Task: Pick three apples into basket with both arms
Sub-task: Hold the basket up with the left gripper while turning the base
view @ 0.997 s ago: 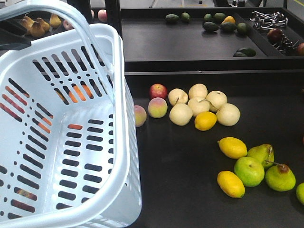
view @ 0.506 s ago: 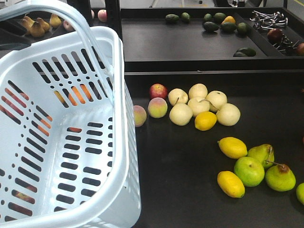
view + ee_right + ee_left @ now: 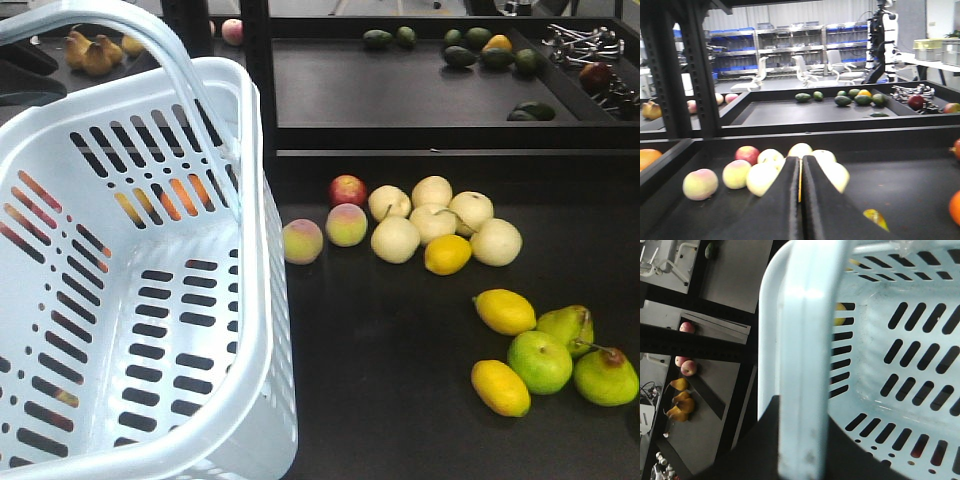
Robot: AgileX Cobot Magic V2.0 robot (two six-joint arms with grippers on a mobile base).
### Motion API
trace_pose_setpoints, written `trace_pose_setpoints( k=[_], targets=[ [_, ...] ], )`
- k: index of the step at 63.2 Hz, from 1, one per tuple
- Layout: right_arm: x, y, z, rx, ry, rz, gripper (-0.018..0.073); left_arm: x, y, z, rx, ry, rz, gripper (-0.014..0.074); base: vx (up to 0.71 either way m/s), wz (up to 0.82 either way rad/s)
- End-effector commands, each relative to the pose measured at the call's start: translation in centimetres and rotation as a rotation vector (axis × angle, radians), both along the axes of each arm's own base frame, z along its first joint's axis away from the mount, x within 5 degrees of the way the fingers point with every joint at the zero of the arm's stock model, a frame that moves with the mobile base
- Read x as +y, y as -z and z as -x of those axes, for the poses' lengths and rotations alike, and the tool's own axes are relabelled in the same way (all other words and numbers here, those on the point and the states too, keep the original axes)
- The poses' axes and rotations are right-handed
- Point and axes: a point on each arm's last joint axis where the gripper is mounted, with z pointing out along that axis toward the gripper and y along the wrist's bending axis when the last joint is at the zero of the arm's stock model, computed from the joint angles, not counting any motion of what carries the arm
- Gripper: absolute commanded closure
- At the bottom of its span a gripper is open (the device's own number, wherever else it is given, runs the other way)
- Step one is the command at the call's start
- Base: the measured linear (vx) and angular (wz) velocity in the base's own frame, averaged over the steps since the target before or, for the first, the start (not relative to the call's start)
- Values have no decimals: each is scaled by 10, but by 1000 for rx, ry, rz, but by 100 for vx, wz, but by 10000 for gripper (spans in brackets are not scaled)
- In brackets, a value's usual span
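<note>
Six pale pears (image 3: 395,239) right of the basket (image 3: 262,330)

Right gripper (image 3: 800,162): viewed from its own wrist, it is held level and low, pointed straight ahead. The two black fingers (image 3: 781,200) are set almost together, with only a thin slit between them, and nothing is held.

Left gripper (image 3: 802,450): only its dark bulk is seen, on either side of the handle of the basket (image 3: 807,340), which appears to be clamped.
</note>
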Motion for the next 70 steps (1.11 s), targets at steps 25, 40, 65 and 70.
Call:
trace_pose_setpoints(
  k=[25, 40, 65, 70],
  targets=[
    [0, -3, 1, -75, 7, 5, 568, 6, -16, 6, -82, 1, 59, 603, -8, 30],
    [0, -3, 1, -75, 7, 5, 568, 6, -16, 6, -82, 1, 59, 603, -10, 37],
    [0, -3, 1, -75, 7, 5, 568, 6, -16, 6, -82, 1, 59, 603, -7, 36],
    [0, -3, 1, -75, 7, 5, 568, 6, -16, 6, -82, 1, 59, 603, -4, 47]
  ],
)
